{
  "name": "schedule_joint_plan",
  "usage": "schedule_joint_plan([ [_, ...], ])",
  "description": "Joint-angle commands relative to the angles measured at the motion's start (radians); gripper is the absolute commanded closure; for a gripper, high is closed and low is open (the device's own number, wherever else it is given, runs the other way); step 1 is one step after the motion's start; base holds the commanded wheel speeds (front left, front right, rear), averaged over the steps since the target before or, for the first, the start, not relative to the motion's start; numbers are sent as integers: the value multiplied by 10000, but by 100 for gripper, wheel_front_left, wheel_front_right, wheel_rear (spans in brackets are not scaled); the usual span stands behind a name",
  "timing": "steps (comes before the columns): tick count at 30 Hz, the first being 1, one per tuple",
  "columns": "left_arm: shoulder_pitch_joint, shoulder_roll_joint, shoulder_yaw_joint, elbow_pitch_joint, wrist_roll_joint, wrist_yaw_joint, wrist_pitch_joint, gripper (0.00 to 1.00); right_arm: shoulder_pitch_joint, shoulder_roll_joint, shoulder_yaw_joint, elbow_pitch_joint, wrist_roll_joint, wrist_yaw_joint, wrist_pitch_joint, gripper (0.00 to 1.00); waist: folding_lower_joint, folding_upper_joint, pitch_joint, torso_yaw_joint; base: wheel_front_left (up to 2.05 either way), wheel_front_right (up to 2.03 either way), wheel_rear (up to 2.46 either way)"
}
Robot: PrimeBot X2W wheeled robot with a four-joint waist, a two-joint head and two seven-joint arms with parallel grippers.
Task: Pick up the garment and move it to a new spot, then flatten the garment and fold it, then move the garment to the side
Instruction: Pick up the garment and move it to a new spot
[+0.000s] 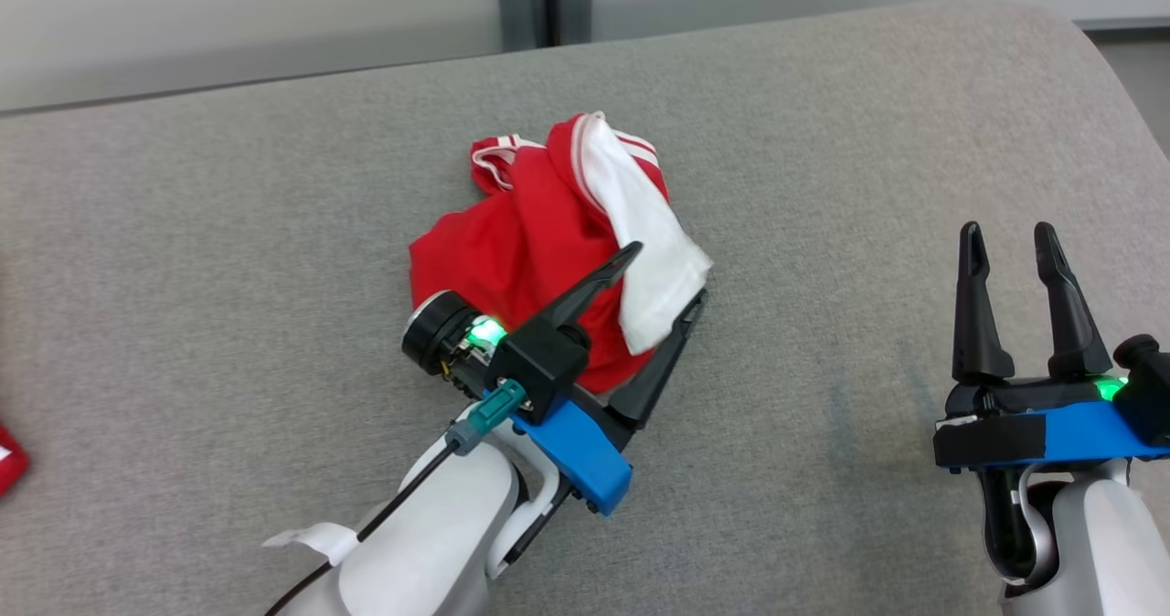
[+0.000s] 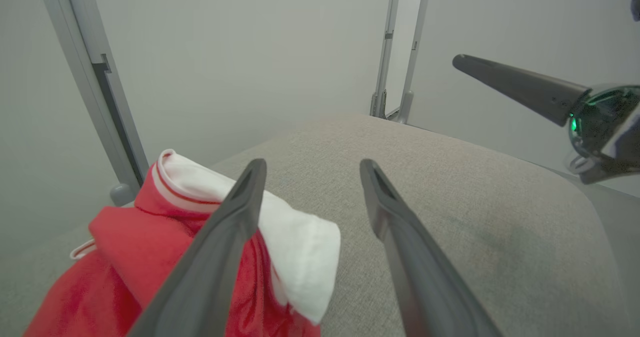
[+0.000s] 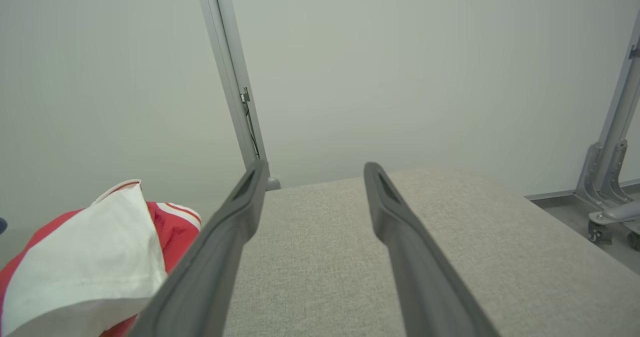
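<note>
From the head camera, the garment (image 1: 512, 241), a crumpled red and white heap with no clear long axis, is lying on the grey cushion (image 1: 274, 232) directly ahead of the left gripper (image 1: 667, 273). That gripper's fingers are standing apart and clamping nothing, one hanging over the red cloth and the other lying along the heap's edge. A white strip is running from the striped far hem back toward those fingertips. The right gripper (image 1: 1005, 229) is also standing open and holding nothing, with the heap well off to its left. Through the left wrist camera, the left gripper (image 2: 312, 164) is showing spread fingers, with the garment (image 2: 125, 257) bunching behind its left finger and a white flap reaching into the gap. Through the right wrist camera, the right gripper (image 3: 315, 168) is spreading over bare cushion (image 3: 450, 237), the garment (image 3: 75, 267) sitting low to its left, white side facing it.
</note>
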State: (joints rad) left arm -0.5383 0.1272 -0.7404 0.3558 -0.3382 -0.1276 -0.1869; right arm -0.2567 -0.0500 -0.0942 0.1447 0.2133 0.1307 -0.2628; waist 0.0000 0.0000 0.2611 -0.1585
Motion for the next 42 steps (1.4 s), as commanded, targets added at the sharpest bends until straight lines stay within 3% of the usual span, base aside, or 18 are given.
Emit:
schedule_joint_plan([
  [1, -75, 47, -21, -105, 28, -17, -35, 0, 137, -8, -6, 23, -52, 1, -32, 0, 0, 0, -57, 46, 0, 0, 0],
  [7, 164, 221, 240, -782, -90, 328, -207, 0, 241, -10, -35, 73, -142, 1, -32, 0, 0, 0, -402, 497, 0, 0, 0],
  [14, 488, 993, 1554, -1228, -136, 1349, -652, 0, 396, -11, -85, 124, -244, 1, -32, 0, 0, 0, -618, 1088, 0, 0, 0],
  [23, 1576, 1837, 3424, -2019, -85, 2053, -789, 0, 449, -11, -97, 209, -331, 1, -32, 0, 0, 0, -806, 1650, 0, 0, 0],
  [28, 2568, 1853, 4429, -2503, 89, 2058, -794, 0, 571, -11, -85, 269, -389, 1, -32, 0, 0, 0, -981, 1824, 0, 0, 0],
  [37, 3949, 1302, 5971, -2760, 482, 1837, -795, 0, 807, -13, -23, 445, -479, 1, -32, 0, 0, 0, -1312, 2003, 0, 0, 0],
  [42, 4500, 978, 6566, -2840, 980, 1486, -796, 0, 897, -11, -39, 547, -545, 1, -31, 0, 0, 0, -1493, 2079, 0, 0, 0],
])
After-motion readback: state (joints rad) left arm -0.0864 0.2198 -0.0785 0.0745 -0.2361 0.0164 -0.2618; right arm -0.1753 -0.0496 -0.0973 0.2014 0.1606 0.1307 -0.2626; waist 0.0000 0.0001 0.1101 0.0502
